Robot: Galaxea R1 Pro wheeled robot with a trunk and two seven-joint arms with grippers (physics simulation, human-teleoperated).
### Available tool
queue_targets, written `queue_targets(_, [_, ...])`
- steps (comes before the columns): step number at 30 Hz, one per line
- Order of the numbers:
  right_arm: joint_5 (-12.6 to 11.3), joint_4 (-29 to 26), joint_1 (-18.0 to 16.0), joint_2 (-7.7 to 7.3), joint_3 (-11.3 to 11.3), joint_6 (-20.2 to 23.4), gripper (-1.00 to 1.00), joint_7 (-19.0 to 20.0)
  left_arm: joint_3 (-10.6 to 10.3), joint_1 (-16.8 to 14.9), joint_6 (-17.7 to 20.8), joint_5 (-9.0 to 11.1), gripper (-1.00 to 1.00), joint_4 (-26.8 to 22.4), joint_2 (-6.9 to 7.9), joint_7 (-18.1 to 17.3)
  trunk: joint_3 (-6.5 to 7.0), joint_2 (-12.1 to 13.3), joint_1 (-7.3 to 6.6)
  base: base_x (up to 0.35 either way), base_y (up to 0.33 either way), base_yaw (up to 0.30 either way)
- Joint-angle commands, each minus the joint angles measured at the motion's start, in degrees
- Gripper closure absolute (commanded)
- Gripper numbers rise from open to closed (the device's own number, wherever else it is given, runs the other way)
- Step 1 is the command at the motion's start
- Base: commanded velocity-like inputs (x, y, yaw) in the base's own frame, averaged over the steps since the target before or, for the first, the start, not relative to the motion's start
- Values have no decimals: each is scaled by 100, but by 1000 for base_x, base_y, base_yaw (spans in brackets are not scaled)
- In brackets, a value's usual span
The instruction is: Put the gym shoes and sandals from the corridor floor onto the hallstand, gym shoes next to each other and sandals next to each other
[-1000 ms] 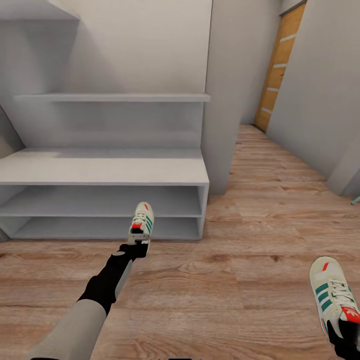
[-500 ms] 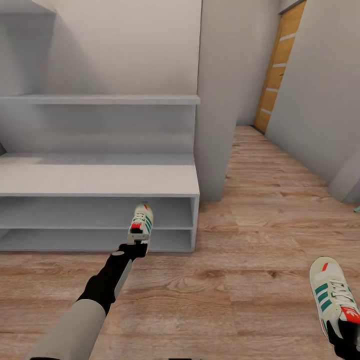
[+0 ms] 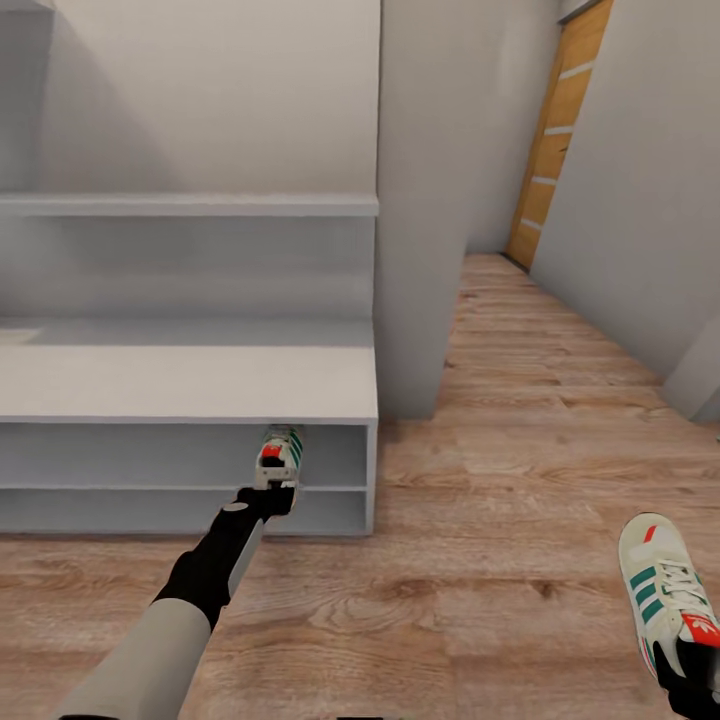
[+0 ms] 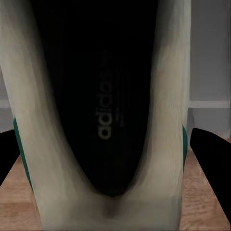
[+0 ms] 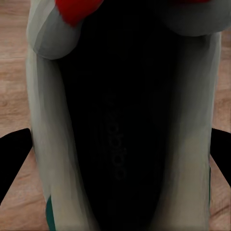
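One gym shoe (image 3: 281,455) was held pinched at its heel by the left end effector (image 3: 272,488), toe pushed under the flat top of the hallstand (image 3: 190,380), at the upper open compartment. The second gym shoe (image 3: 668,590) was gripped by the right end effector (image 3: 693,668) above the corridor floor (image 3: 480,600).

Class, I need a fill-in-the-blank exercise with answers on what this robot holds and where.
1. Each gripper holds a cream-white sneaker with three ____ side stripes.
2. The left gripper holds its sneaker in front of the pale grey hallstand's ____ open compartment.
3. The right gripper holds the other sneaker above the wood-plank ____.

Answers: green; upper; floor
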Motion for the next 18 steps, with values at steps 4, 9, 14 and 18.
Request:
queue_targets(4, [-1,10,-7,4,-32,-16,100,47,3,3,28,-3,100,-9,7,13,-5,-2,2,315,-96,0])
queue_targets(9, [1,12,-7,4,-32,-15,100,47,4,3,24,-4,100,-3,11,12,-5,-2,2,156,-18,0])
queue_targets(14, [2,13,-7,4,-32,-15,100,47,0,3,20,-10,100,-2,11,11,-5,-2,2,29,-3,0])
queue_targets(18, [2,13,-7,4,-32,-13,100,47,3,2,19,-11,100,6,11,11,-5,-2,2,144,0,0])
